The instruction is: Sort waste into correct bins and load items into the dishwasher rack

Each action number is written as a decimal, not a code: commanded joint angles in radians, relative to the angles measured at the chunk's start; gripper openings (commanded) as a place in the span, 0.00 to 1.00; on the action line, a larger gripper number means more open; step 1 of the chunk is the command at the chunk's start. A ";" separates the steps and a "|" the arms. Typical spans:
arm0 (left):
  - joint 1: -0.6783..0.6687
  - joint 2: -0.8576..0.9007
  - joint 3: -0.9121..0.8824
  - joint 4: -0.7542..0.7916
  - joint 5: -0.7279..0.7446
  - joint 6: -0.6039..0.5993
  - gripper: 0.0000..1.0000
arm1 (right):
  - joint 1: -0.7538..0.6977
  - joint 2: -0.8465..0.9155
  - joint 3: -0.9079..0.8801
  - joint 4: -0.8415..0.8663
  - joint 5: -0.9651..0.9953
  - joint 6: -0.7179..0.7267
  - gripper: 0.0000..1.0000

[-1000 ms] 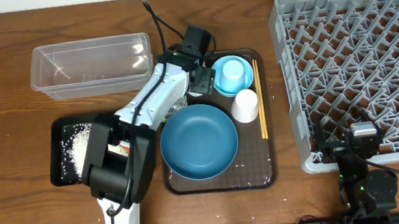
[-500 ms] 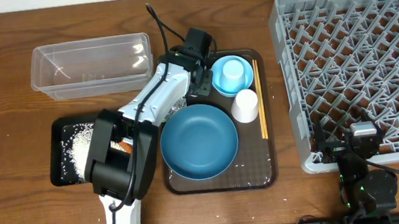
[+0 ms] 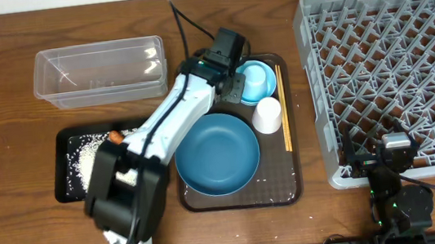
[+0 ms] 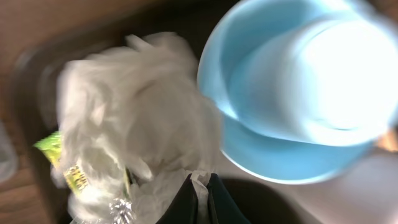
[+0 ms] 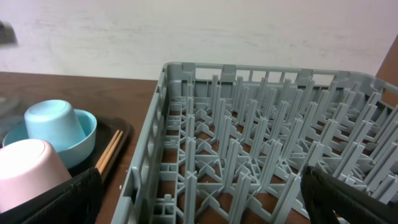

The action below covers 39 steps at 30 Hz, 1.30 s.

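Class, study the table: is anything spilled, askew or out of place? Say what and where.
Rice grains lie scattered loose across the black tray. A light blue cup sits upside down inside the light blue bowl. A crumpled napkin lies heaped beside that bowl.

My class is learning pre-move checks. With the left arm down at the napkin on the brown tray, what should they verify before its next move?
1. Left gripper shut on crumpled white napkin: ok, paper is pinched between closed jaws.
2. Yellow-green wrapper free of the napkin: cannot tell, it lies tucked against it.
3. Light blue bowl clear of the lift: cannot tell, it sits very close beside.
4. Clear tub open from above: ok.
5. Right gripper open and away by the dishwasher rack: ok.
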 commanded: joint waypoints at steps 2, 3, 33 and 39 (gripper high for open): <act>0.006 -0.066 0.008 -0.021 0.002 -0.042 0.06 | -0.011 -0.003 -0.003 -0.002 0.006 -0.008 0.99; 0.006 -0.076 0.008 -0.024 0.001 -0.042 0.07 | -0.011 -0.003 -0.003 -0.002 0.006 -0.008 0.99; 0.427 -0.117 0.007 0.246 -0.217 -0.270 0.33 | -0.011 -0.003 -0.003 -0.002 0.006 -0.008 0.99; 0.422 -0.122 0.007 0.193 -0.208 -0.270 0.47 | -0.011 -0.003 -0.003 -0.002 0.006 -0.008 0.99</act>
